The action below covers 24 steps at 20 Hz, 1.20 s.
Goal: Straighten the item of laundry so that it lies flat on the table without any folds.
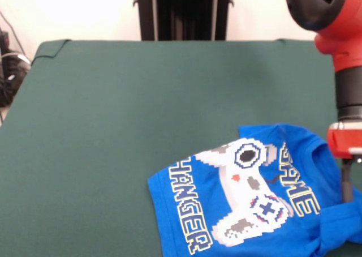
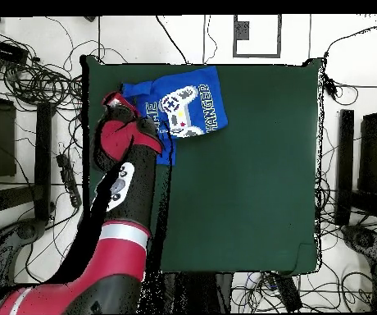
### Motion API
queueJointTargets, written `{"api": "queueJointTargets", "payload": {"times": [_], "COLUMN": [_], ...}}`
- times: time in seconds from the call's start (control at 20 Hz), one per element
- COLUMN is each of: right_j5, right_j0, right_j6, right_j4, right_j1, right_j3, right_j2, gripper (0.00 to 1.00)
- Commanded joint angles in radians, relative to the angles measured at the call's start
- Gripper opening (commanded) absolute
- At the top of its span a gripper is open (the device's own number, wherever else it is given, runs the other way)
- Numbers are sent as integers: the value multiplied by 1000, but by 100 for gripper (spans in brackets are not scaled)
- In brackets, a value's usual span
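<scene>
The bright blue T-shirt lies print-up at the near right of the dark green table, with its controller print and lettering showing. Its right side is bunched into folds near the picture's lower right corner. My gripper hangs from the red arm at the right edge, down at the shirt's sleeve side; whether it holds cloth is not visible. In the overhead view the shirt sits at the table's top left corner, and the gripper and arm cover its left part.
The black pedestal stands behind the table's far edge. Cables and dark stands surround the table on the floor. The shirt lies close to the table's edge and corner.
</scene>
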Motion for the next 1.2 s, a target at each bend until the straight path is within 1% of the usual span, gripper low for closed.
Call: {"api": "queueJointTargets", "payload": {"times": [0.05, 0.1, 0.2, 0.3, 0.4, 0.55, 0.65, 0.75, 0.8, 0.85, 0.95, 1.0, 1.05, 1.1, 1.15, 1.2], "right_j5": [-57, -64, -85, -114, -130, -141, -127, -82, -30, 0, 91, 168, 211, 308, 334, 372], "right_j0": [9, 18, 49, 54, 49, 63, 73, 97, 113, 114, 105, 92, 92, 81, 81, 65], "right_j6": [50, 52, 59, 48, 36, 19, 7, 5, 5, -1, -37, -80, -102, -149, -158, -178], "right_j4": [41, 55, 107, 133, 144, 182, 212, 247, 257, 250, 206, 169, 151, 131, 121, 107], "right_j1": [-99, -83, -36, 0, 9, 14, 25, 33, 29, 15, -43, -82, -113, -144, -164, -185], "right_j3": [102, 87, 51, 25, 22, 19, 5, -3, -3, 3, 36, 61, 90, 120, 147, 176], "right_j2": [139, 121, 47, 18, 22, -11, -35, -76, -106, -102, -67, -36, -26, -1, 0, 26], "gripper": [100, 100, 100, 100, 100, 100, 100, 100, 100, 100, 100, 100, 100, 100, 100, 100]}}
